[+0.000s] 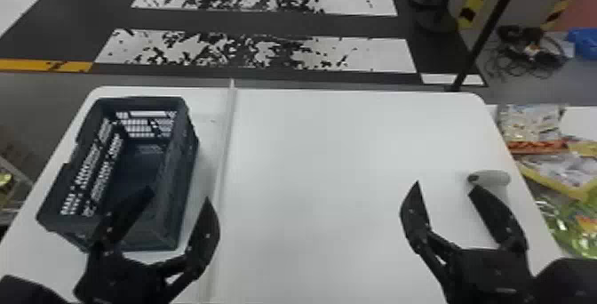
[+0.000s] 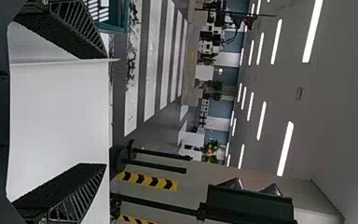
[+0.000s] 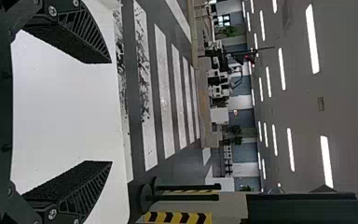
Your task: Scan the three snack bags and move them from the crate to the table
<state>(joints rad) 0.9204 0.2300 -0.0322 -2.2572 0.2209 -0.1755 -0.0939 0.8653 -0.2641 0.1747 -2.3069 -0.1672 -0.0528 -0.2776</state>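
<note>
- On the left part of the white table, upright and open-topped: a dark crate with slotted walls.
- Inside the crate, as far as visible past the left gripper: dark bare floor.
- Beyond the table's right edge, on another pale surface: snack bags, silvery, yellow-edged and green, overlapping; impossible to tell which count among the three.
- Left arm in from the bottom edge, fingers pointing forward; one finger over the crate's near end, the other to the right of the crate, over the tabletop.
- Left pincer spread wide, tabletop visible between the fingers.
- Right arm in from the lower right, over the table's right part, fingers pointing forward.
- Right gripper likewise wide, with white tabletop visible between the fingers.
- Near its right fingertip, on the table: a pale rounded object with a dark end.
- Between crate and right gripper, running front to back: a thin pale ridge.
</note>
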